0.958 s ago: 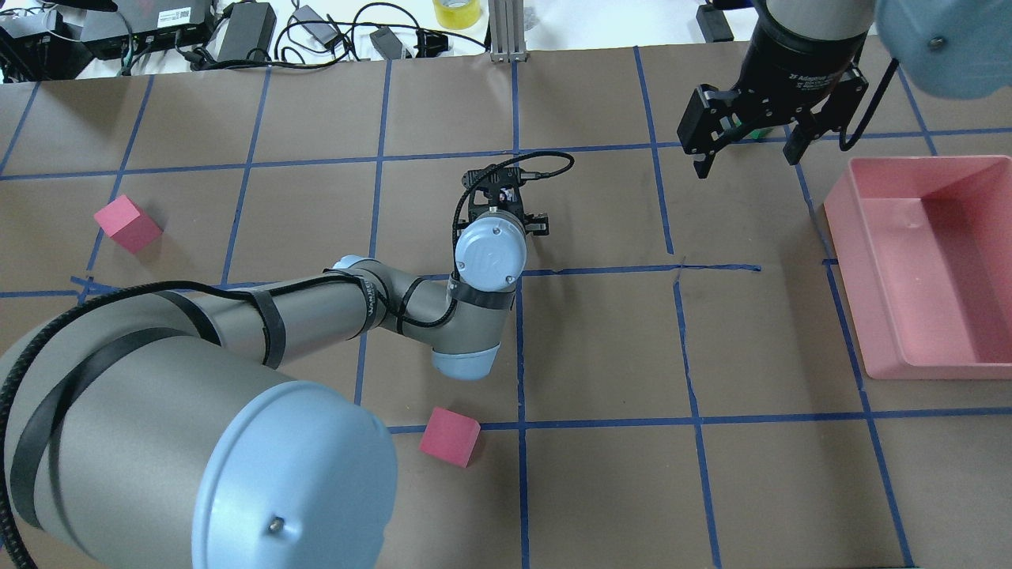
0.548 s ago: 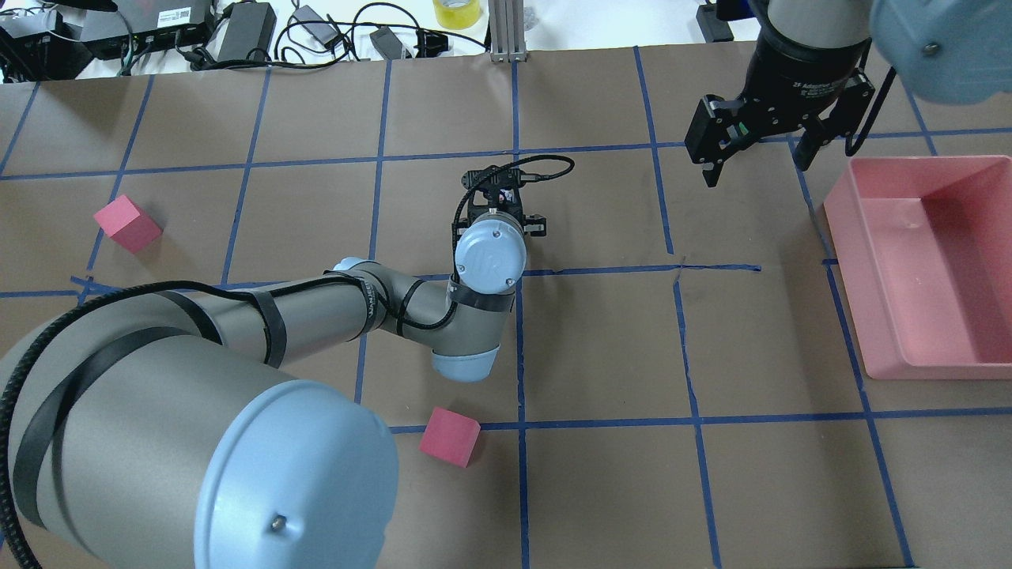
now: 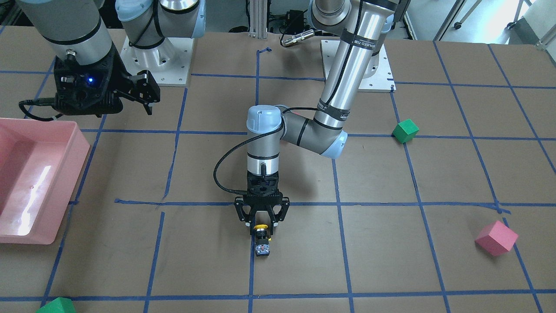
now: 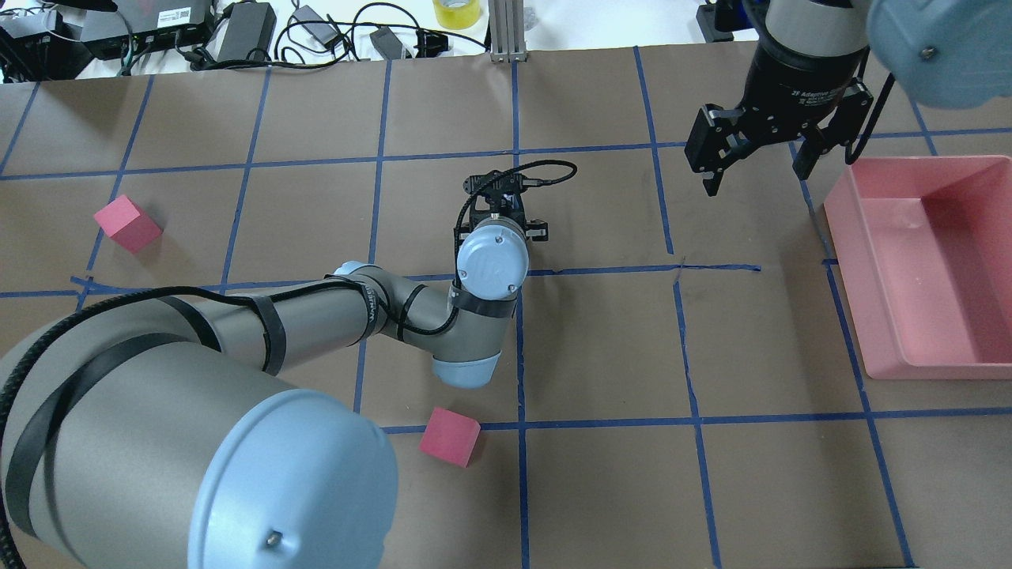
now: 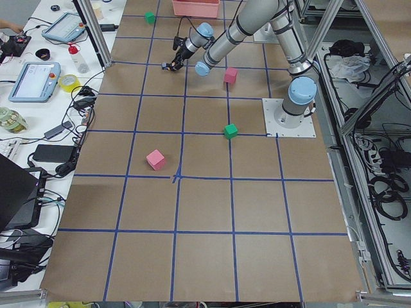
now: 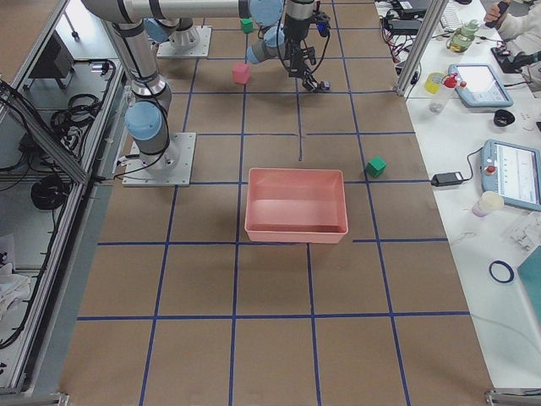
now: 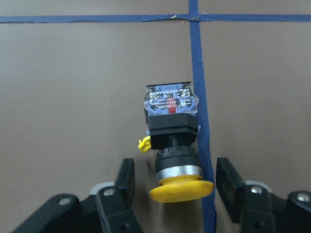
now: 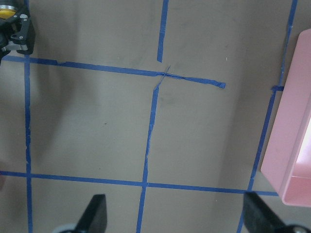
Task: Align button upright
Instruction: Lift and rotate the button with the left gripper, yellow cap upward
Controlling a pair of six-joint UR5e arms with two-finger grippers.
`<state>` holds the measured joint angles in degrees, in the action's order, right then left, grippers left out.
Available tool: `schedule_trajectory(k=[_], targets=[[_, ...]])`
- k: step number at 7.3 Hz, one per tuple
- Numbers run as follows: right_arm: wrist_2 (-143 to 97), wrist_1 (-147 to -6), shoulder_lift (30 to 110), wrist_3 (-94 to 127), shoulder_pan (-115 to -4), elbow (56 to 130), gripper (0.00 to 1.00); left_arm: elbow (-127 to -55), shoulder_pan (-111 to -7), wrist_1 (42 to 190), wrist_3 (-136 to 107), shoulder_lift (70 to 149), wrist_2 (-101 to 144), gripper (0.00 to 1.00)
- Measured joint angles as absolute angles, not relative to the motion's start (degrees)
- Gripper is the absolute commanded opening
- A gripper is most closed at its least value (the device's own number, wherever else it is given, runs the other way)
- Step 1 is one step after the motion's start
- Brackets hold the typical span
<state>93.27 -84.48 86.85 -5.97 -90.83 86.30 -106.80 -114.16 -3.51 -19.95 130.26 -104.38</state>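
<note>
Mid-counter, left end effector (image 7: 174,171) brackets the toppled button (image 7: 172,127) at its yellow cap, slightly parted; right end effector (image 4: 755,175) hovers wide, empty.

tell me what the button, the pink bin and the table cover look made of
button: likely hard plastic, with a glossy yellow cap, matte black body and a shiny, metal-looking ring under the cap.
pink bin: smooth moulded plastic, going by the glare on its floor.
table cover: flat brown sheet with no shine, probably paper or card.
</note>
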Motion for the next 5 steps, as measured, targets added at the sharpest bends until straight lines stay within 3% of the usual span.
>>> schedule_trajectory(k=[1, 2, 5], targets=[[93.3, -84.5, 86.8, -6.0, -90.8, 86.3, 1.00, -106.8, -114.2, -3.5, -20.1, 130.2, -104.4, 0.25], [93.3, -84.5, 86.8, -6.0, -90.8, 86.3, 1.00, -106.9, -114.2, -3.5, -20.1, 130.2, -104.3, 0.17], [93.3, -84.5, 86.8, -6.0, -90.8, 86.3, 1.00, -106.6, -114.2, -2.8, -19.3, 127.9, -103.2, 0.17]])
